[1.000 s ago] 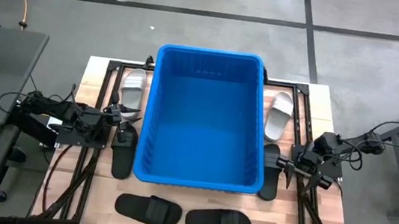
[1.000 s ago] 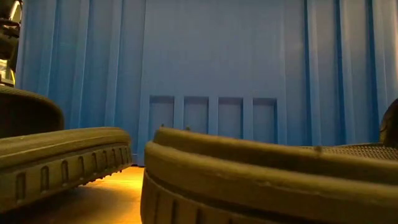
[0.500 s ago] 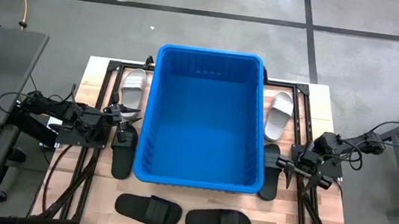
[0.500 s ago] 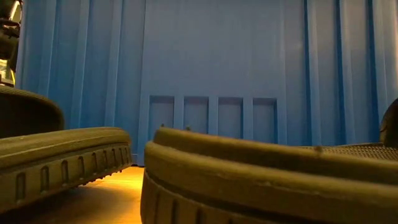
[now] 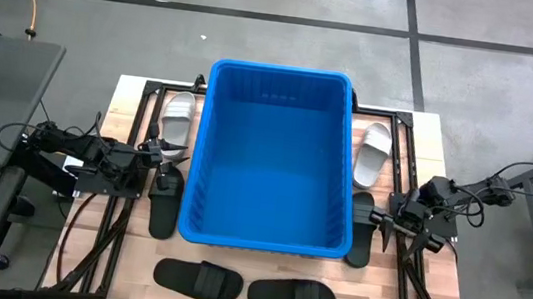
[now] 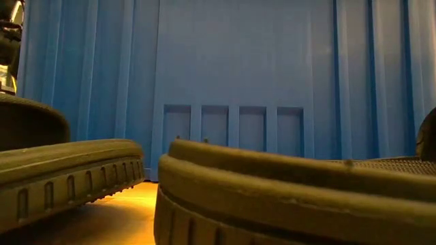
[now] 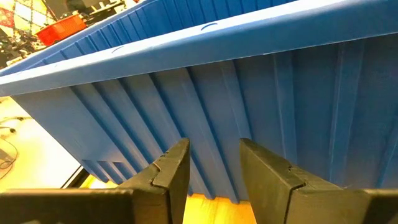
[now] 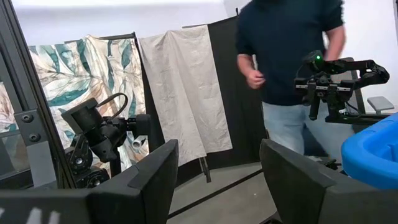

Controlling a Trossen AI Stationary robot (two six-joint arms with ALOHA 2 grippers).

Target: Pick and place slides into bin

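The large bright blue ribbed plastic bin (image 5: 275, 161) is set at the table's centre so either arm can reach it, and it holds nothing yet; the six slides lie around it: pale ones at 10 (image 5: 177, 115) and 2 o'clock (image 5: 374, 153), black ones at 8 (image 5: 165, 201), 4 (image 5: 359, 240) and two at 6 o'clock (image 5: 197, 280). The left gripper (image 7: 212, 177), parted slightly and empty, is parked at 9 o'clock facing the bin wall, while the right gripper (image 8: 214, 168), spread wider and likewise empty, waits at 3 o'clock.

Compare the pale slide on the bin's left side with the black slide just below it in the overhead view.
The pale slide is grey-white; the black slide is matte black. The pale slide lies near the bin's far corner, its near end under the left gripper, while the black slide lies near the bin's near corner, with the left gripper at its far end. Both lie flat, lengthwise along the bin's left wall, outside it.
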